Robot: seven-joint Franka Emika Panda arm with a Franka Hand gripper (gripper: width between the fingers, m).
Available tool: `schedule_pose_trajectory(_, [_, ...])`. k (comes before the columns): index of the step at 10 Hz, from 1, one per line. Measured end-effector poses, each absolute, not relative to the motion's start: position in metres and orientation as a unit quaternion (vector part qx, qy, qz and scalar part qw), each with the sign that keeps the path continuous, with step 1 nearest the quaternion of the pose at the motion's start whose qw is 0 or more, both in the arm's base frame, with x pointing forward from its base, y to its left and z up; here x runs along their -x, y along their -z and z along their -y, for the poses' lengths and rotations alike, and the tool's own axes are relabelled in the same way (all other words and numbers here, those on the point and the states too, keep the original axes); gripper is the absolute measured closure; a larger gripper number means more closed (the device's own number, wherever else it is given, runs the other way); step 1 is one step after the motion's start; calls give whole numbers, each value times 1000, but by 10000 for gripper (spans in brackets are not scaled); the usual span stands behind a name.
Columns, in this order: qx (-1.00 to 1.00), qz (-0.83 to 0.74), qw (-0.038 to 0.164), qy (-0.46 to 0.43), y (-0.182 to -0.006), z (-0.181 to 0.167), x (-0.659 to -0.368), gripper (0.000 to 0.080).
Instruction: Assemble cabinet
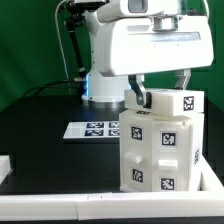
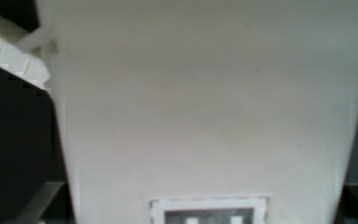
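The cabinet point(image 1: 160, 145) is a tall white box with several black-and-white tags. It stands upright at the exterior view's right, with a smaller tagged white block point(image 1: 170, 101) on top. My gripper point(image 1: 160, 85) comes down from above onto this top block, with one dark finger point(image 1: 135, 90) on each side. In the wrist view the block's white face point(image 2: 202, 110) fills the whole span between the jaws, and a tag point(image 2: 208, 212) shows at its edge. A white slanted part point(image 2: 16, 55) shows beside it. The jaws look closed against the block's sides.
The marker board point(image 1: 95, 128) lies flat on the black table in front of the arm's base point(image 1: 105, 90). A white rail point(image 1: 60, 205) runs along the table's near edge, with a white corner piece point(image 1: 5, 165) at the exterior view's left.
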State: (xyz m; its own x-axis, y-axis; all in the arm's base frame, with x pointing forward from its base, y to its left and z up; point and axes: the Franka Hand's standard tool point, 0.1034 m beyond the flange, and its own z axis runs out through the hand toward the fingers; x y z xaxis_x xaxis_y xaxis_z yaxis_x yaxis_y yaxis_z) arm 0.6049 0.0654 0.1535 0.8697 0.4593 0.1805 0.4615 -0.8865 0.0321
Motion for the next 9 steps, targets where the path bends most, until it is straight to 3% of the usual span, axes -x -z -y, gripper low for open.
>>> schedule_pose_trajectory(2, [983, 160, 19, 91, -153, -67, -605, 242])
schedule_pose_trajectory(4, [994, 12, 44, 101, -154, -67, -601, 242])
schedule_pose_trajectory(9, [968, -222, 73, 90, -153, -69, -595, 242])
